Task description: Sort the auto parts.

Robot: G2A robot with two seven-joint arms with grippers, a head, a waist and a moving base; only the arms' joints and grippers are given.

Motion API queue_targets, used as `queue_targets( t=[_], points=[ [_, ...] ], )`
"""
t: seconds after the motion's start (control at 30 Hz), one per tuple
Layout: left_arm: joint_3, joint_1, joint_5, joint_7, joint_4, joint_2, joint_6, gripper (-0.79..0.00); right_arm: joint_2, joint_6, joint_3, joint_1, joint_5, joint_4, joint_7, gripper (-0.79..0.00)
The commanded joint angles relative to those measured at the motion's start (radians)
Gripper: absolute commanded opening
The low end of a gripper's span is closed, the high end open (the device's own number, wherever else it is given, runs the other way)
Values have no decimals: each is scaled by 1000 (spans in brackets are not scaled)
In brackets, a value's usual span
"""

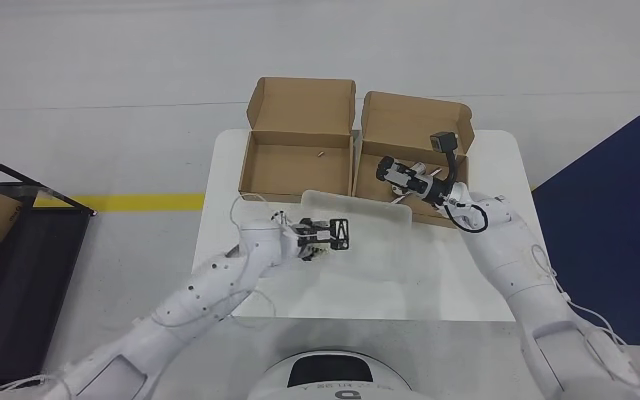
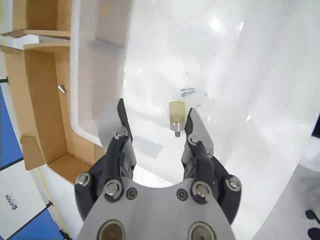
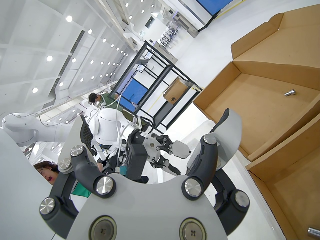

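Observation:
A cream cylinder with a metal stud (image 2: 177, 117) lies in the white tray (image 2: 75, 81), close to one finger of my left gripper (image 2: 157, 122). That gripper is open and holds nothing. A small silver bolt (image 2: 187, 91) rests just beyond the cylinder. From above, my left gripper (image 1: 338, 235) hangs over the tray (image 1: 355, 196). My right gripper (image 1: 388, 174) hovers open and empty over the right cardboard box (image 1: 415, 120); its own view shows its fingers spread (image 3: 155, 123). One bolt (image 3: 290, 92) lies in the left cardboard box (image 1: 300, 160), another bolt (image 3: 313, 231) in the right box.
The two open boxes stand side by side at the table's back edge, flaps up. The tray sits in front of them, mid-table. A black metal rack (image 1: 25, 250) stands on the floor to the left.

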Motion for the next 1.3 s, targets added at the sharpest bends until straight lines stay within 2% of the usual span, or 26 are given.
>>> queue_targets(
  t=[0.0,0.03,0.17,0.27,0.4,0.5,0.63,0.9,1.03,1.27],
  points=[
    [-3,-8,-17,-33,-4,0,-41,-111,0,0,0,0,0,0,0,0],
    [-13,-6,-34,-38,-15,2,-52,-86,0,0,0,0,0,0,0,0],
    [-55,22,-89,-61,-68,18,-134,-99,0,0,0,0,0,0,0,0],
    [-80,41,-98,-97,-97,31,-193,-62,0,0,0,0,0,0,0,0],
    [-103,59,-96,-119,-114,38,-165,-62,0,0,0,0,0,0,0,0],
    [-91,58,-98,-106,-104,33,-131,-65,0,0,0,0,0,0,0,0],
    [-40,33,-105,-74,-42,14,-102,-151,0,0,0,0,0,0,0,0],
    [95,-60,-125,-118,126,-49,-72,-206,0,0,0,0,0,0,0,0],
    [120,-90,-147,-133,172,-70,-52,-222,0,0,0,0,0,0,0,0],
    [146,-116,-158,-180,221,-93,-36,-305,0,0,0,0,0,0,0,0]
  ],
)
